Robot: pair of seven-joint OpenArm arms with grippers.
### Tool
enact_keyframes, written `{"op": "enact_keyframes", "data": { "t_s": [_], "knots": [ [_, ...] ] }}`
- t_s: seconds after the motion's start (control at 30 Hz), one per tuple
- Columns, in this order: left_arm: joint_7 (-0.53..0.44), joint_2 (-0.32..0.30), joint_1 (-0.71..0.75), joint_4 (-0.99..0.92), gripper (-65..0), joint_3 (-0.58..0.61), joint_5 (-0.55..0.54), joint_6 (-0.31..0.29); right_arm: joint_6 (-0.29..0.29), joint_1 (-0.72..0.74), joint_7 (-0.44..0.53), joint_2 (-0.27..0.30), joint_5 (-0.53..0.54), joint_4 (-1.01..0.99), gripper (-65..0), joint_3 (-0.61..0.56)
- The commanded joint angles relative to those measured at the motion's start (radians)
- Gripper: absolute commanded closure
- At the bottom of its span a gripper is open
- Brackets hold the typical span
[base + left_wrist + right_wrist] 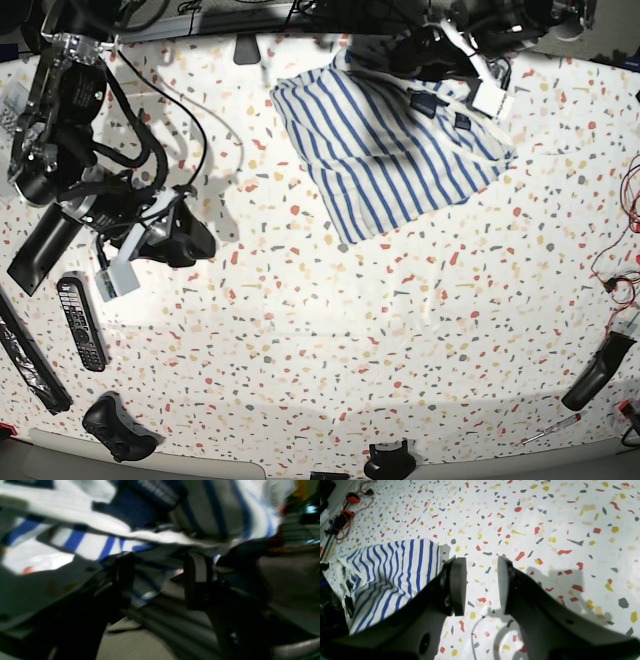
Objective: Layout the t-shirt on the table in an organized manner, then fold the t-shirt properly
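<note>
Right gripper (481, 585) hangs over the speckled white terrazzo table (545, 542), black jaws parted, holding nothing. The soft white blue-striped t-shirt (395, 150) lies crumpled at the far edge, well apart. Left gripper (160, 580) sits against that cloth; its grip I cannot tell.
</note>
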Motion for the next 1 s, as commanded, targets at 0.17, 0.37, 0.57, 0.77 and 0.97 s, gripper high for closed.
{"op": "enact_keyframes", "data": {
  "t_s": [0.17,0.37,0.57,0.77,0.97],
  "knots": [
    [0.071,0.056,0.003,0.013,-29.0,-0.001,-0.154,-0.097,0.009,0.016,0.020,0.013,0.026,0.020,-20.2,0.005],
    [0.017,0.061,0.003,0.013,-28.1,-0.001,-0.087,-0.066,0.009,0.016,0.019,0.013,0.026,0.020,-20.2,0.005],
    [-0.031,0.061,-0.003,0.013,-23.8,-0.001,-0.022,0.002,0.009,0.016,0.009,0.013,0.026,0.020,-20.2,0.005],
    [-0.031,0.061,-0.016,0.013,-13.1,-0.001,-0.019,0.002,0.009,0.016,0.000,0.013,0.026,0.020,-20.2,0.005],
    [0.024,0.060,-0.012,0.013,0.0,-0.006,-0.051,0.001,0.009,0.016,-0.002,0.013,0.026,0.020,-20.2,0.005]
  ]
}}
